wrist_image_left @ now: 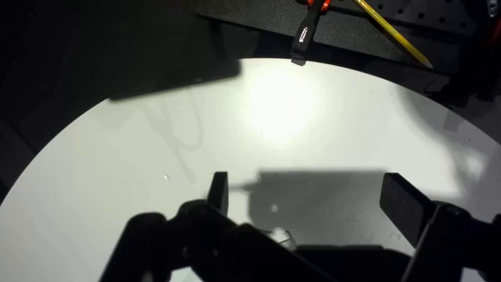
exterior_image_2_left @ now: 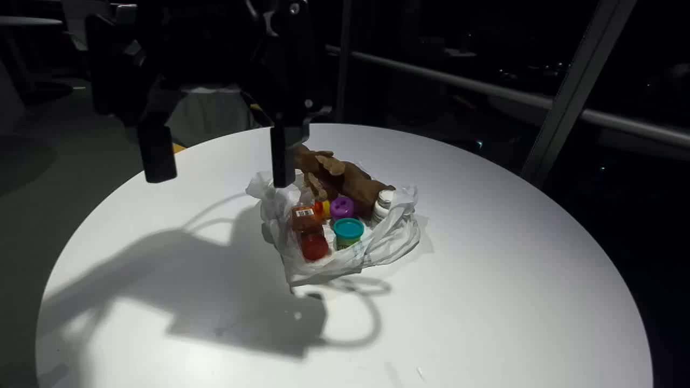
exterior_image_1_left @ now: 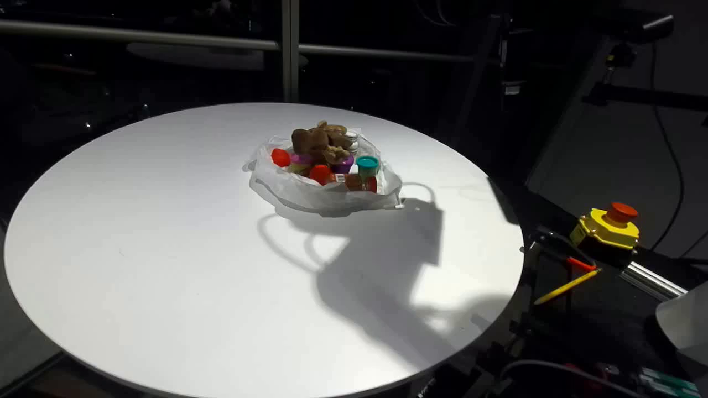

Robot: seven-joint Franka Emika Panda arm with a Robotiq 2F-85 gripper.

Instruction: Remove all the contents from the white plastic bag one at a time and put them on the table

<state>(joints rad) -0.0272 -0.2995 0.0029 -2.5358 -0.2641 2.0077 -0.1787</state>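
Observation:
The white plastic bag lies spread open on the white round table, toward its far part in an exterior view. Inside it sit a brown lumpy figure, a purple cup, a teal cup and a red-capped can on its side. Small red pieces and a white-lidded jar are among them. My gripper hangs above the table, jaws wide apart and nothing between them. In the wrist view, a pale crinkled edge, perhaps the bag, peeks out by the gripper.
Beyond the table's rim, a dark bench bears a yellow pencil, an orange-handled tool and a yellow box with a red button. The arm's shadow falls across the tabletop beside the bag. Behind the table runs a railing.

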